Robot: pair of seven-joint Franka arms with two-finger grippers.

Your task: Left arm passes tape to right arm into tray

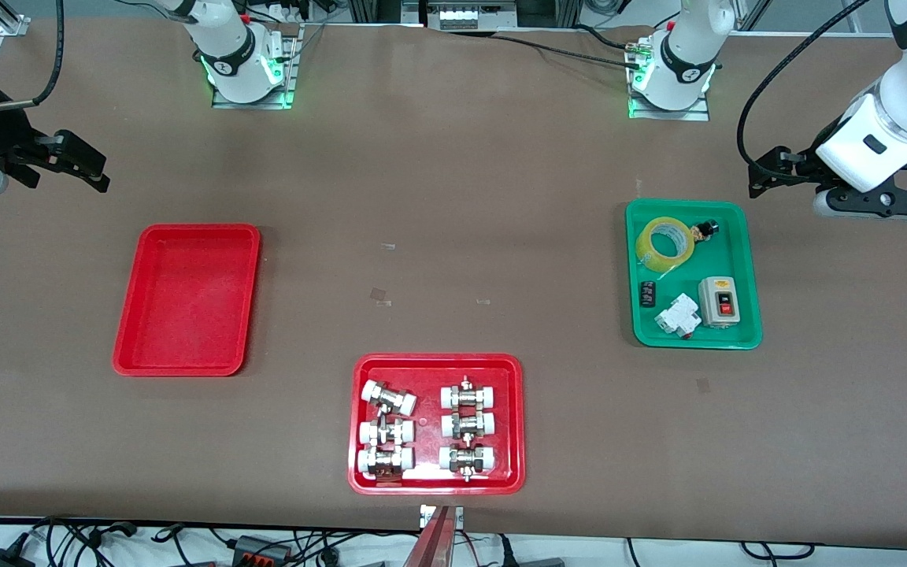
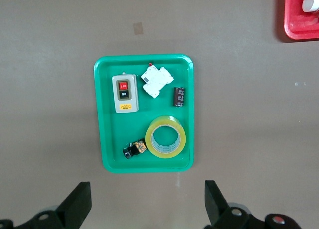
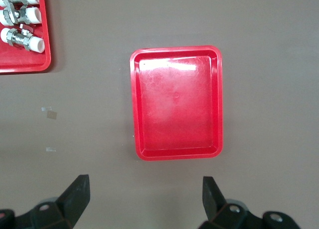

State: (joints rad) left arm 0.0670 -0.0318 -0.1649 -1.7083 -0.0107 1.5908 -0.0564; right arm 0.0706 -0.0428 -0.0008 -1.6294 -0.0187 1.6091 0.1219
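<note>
The yellow tape roll lies flat in the green tray, in the corner toward the arm bases. It also shows in the left wrist view. My left gripper is open and empty, raised over bare table just off that tray, apart from the tape; its fingers stand wide apart in the left wrist view. The plain red tray is empty, toward the right arm's end. My right gripper is open and empty, raised over bare table just off that tray; it also shows in the right wrist view.
The green tray also holds a grey switch box, a white breaker, a black capacitor and a small black part beside the tape. A red tray with several white-capped metal fittings lies nearest the front camera.
</note>
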